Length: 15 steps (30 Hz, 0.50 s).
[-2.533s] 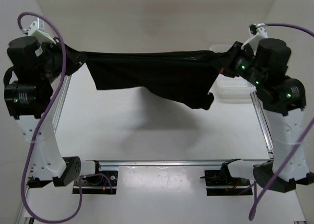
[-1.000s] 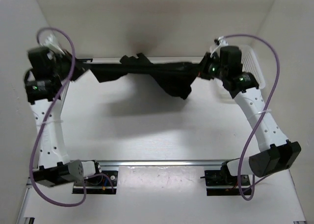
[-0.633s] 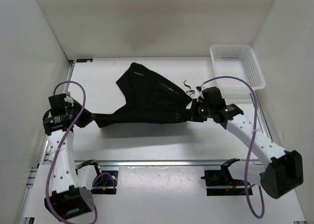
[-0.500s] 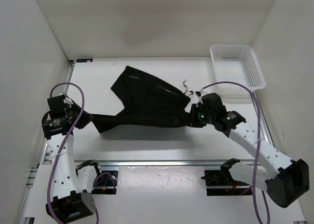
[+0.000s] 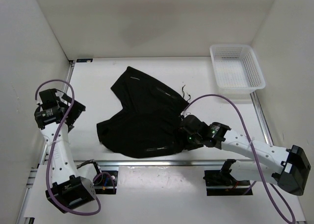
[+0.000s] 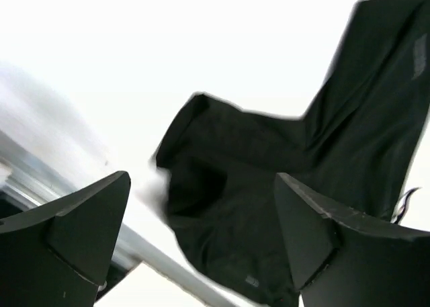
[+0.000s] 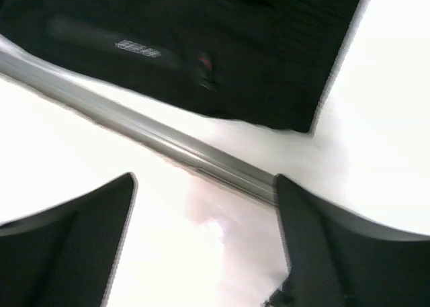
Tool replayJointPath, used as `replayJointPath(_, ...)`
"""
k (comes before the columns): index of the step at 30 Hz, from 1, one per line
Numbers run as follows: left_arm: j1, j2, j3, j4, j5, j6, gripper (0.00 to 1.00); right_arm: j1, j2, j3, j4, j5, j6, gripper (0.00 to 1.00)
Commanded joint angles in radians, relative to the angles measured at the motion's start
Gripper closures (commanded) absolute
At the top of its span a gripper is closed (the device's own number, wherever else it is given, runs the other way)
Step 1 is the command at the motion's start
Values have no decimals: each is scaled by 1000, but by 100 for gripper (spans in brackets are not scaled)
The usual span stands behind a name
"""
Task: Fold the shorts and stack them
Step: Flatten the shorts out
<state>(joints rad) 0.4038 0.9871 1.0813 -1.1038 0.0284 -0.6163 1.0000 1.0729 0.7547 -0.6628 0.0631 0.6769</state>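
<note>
Here the shorts (image 5: 142, 116) lie limp — soft, black, rumpled.

shorts (image 5: 142, 116): 1 | white mesh basket (image 5: 230, 46): 1 | claws: 2, left claw (image 6: 201, 186), right claw (image 7: 205, 186) | purple cables (image 5: 221, 97): 2 | counter (image 5: 98, 79): 1

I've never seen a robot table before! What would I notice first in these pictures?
The big black shorts jump out first, lying crumpled in the middle of the white table. Next come the two white arms with purple cables, one at each side, the left fingers and right fingers open and holding nothing. A white mesh basket sits in the far right corner.
</note>
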Motion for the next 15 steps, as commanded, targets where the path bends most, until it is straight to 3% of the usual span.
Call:
replayJointPath(1, 9, -11, 121, 15, -30, 26, 0, 6, -36, 69, -138, 168, 26, 5)
replayJointPath(4, 9, 21, 181, 51, 20, 46, 0, -101, 1, 155, -147, 212, -37, 1)
replayJointPath(6, 9, 68, 190, 99, 112, 67, 12, -239, 45, 205, -120, 166, -68, 1)
replayJointPath(8, -38, 111, 218, 128, 154, 91, 26, -366, 119, 231, -65, 71, -80, 8)
replayJointPath(9, -58, 163, 218, 149, 177, 102, 38, -401, 143, 257, -42, 32, -80, 17)
replayJointPath(11, -121, 228, 245, 150, 177, 133, 56, -484, 235, 294, 8, -21, -80, 28)
replayJointPath(12, -143, 295, 255, 150, 188, 142, 60, -507, 274, 343, 8, -69, -80, 37)
replayJointPath(15, -244, 421, 296, 150, 197, 151, 60, -577, 480, 425, 22, -135, -89, 39)
